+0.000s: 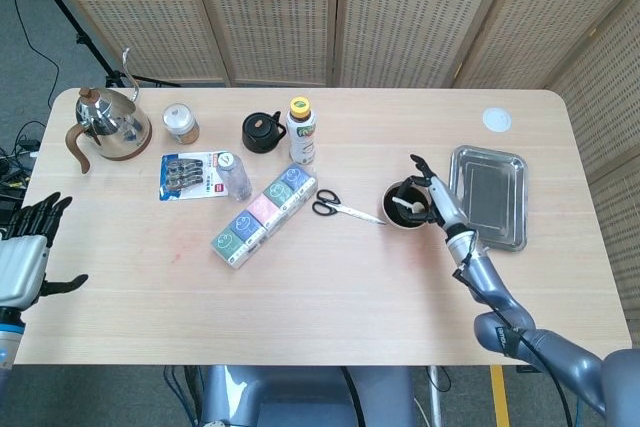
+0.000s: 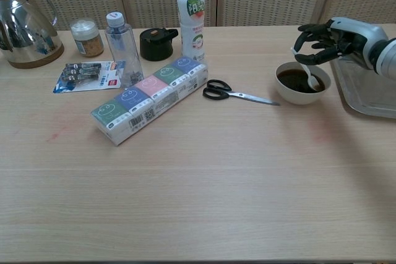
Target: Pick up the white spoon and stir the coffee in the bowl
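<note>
A white bowl (image 2: 301, 91) (image 1: 402, 220) of dark coffee stands right of the table's middle. My right hand (image 2: 328, 37) (image 1: 433, 191) hovers over its right rim and holds the white spoon (image 2: 308, 73) (image 1: 403, 207) by the handle, the spoon's tip dipped into the coffee. My left hand (image 1: 27, 247) hangs off the table's left edge with fingers spread and nothing in it; the chest view does not show it.
Black-handled scissors (image 2: 237, 93) lie just left of the bowl. A steel tray (image 1: 488, 196) sits to its right. A tissue pack row (image 2: 150, 98), two bottles (image 2: 191, 8), a black lid (image 2: 158, 42), a jar (image 2: 86, 37) and a kettle (image 2: 26, 26) fill the left half.
</note>
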